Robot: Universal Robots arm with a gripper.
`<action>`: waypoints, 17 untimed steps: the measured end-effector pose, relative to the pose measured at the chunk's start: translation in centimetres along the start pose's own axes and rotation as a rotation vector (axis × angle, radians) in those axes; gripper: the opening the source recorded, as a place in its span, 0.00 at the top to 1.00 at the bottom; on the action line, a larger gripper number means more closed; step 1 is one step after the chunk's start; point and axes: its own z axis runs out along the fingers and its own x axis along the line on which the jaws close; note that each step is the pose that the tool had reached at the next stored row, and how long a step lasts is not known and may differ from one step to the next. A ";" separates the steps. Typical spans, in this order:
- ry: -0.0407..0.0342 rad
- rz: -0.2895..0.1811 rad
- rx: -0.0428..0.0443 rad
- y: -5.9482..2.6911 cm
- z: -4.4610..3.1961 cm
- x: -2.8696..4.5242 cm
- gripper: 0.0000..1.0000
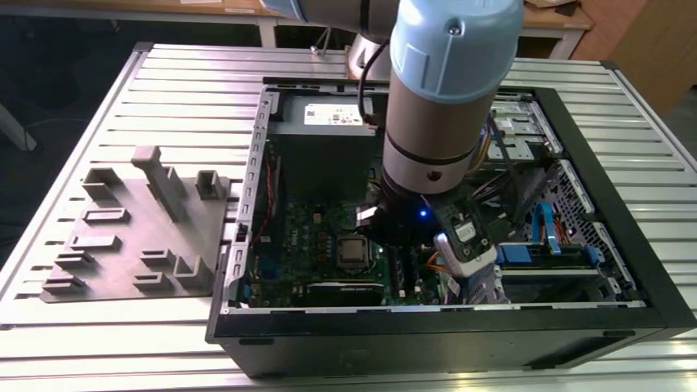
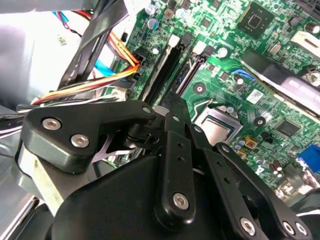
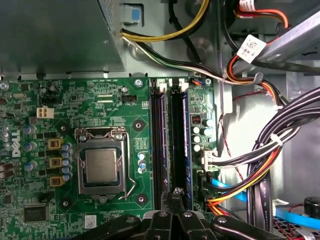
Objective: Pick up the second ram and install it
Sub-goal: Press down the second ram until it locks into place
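While the grey parts tray (image 1: 142, 237) lies bare on the counter (image 1: 65, 139) at the exterior view's left, the arm reaches down into the open computer case (image 1: 610, 269) further right. In the first wrist view the gripper (image 3: 176, 192) is drawn narrow, tips nearly meeting, over the black memory slots (image 3: 158, 145). Just beside them a blue-green stick, seemingly the second ram (image 3: 186, 150), stands on edge. Seating looks to be the step in hand, which calls for a square, even downward press.
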 end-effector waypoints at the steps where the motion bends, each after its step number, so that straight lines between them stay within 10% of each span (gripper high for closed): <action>1: 0.0001 0.000 0.0000 -0.01 0.08 0.00 0.93; 17: 0.0003 0.000 0.0013 -0.06 1.07 0.07 0.93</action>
